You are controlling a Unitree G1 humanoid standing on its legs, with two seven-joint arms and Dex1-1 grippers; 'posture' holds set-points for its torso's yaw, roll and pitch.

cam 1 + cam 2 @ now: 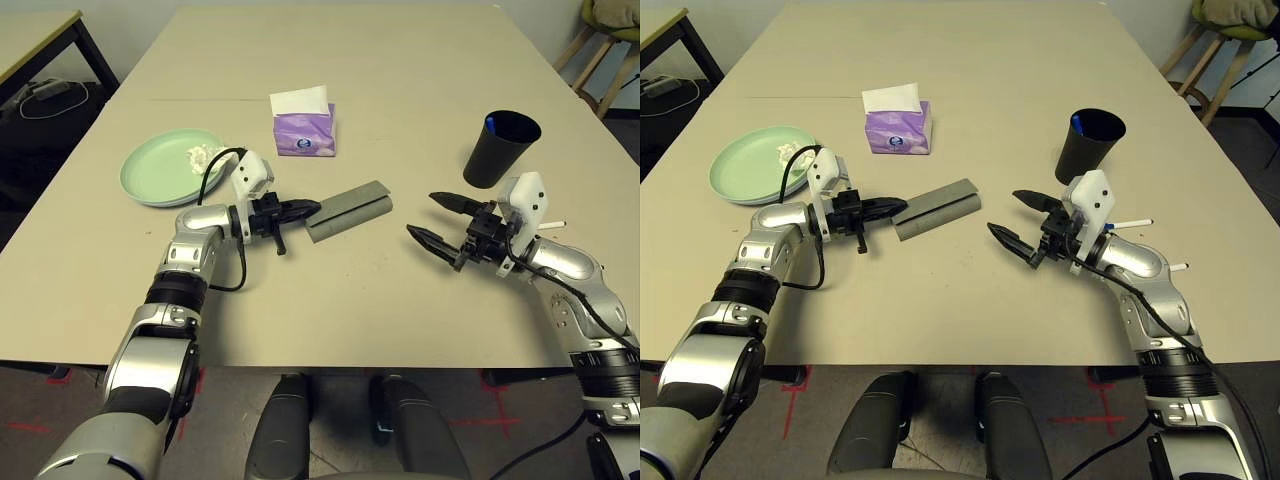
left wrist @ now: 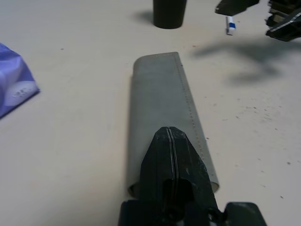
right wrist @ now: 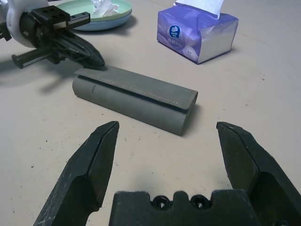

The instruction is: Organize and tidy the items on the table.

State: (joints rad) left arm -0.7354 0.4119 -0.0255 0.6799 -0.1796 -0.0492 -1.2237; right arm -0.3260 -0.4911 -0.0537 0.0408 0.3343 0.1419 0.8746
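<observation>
A long grey glasses case (image 1: 350,210) lies mid-table (image 1: 350,60). My left gripper (image 1: 310,209) is shut, empty, its tip touching the case's near-left end (image 2: 160,94). My right gripper (image 1: 423,216) stands open to the right of the case, apart from it and pointing at it (image 3: 136,96). A purple tissue box (image 1: 305,130) stands behind the case. At the left, a pale green plate (image 1: 160,165) sits on a pale blue one, with a crumpled white tissue (image 1: 203,155) on it. A black cup (image 1: 500,148) stands behind the right gripper.
A white and blue pen (image 1: 1135,222) lies on the table by my right wrist. A smaller tan desk (image 1: 30,35) stands at the far left and a wooden stool (image 1: 600,50) at the far right. The far half of the table is bare.
</observation>
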